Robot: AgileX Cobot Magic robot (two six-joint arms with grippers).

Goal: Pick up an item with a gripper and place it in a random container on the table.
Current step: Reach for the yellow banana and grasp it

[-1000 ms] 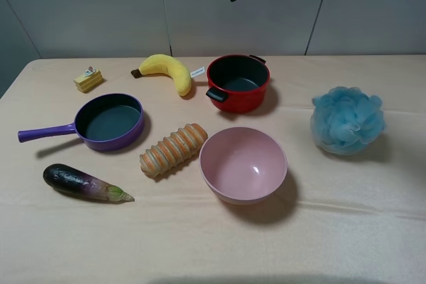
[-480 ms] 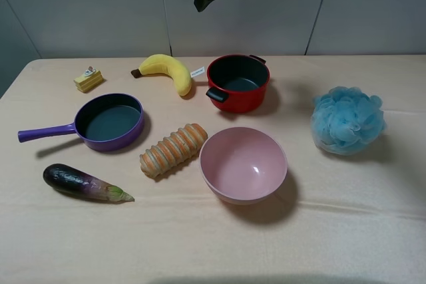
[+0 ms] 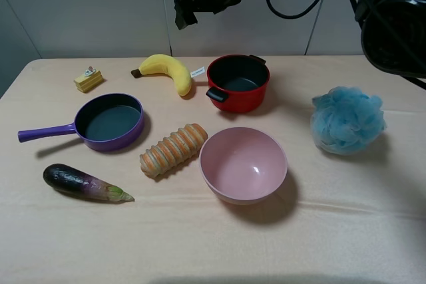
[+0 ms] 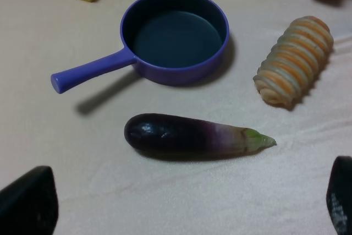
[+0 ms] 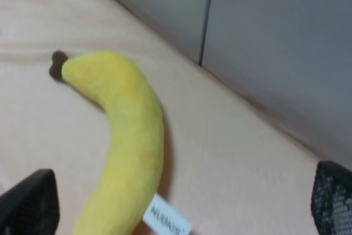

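Back row: banana (image 3: 166,71) is lying just left of the pot (image 3: 237,98). Frying pan (image 3: 110,121) is sitting front-left of the banana, with eggplant (image 3: 83,183) lying nearer still. Bread roll (image 3: 173,149) is lying between pan and bowl (image 3: 243,164). Bath pouf (image 3: 347,119) is sitting far right.

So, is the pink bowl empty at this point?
Empty. The pink bowl shows only its bare glossy inside, and the banana lies on the table beside the red pot.
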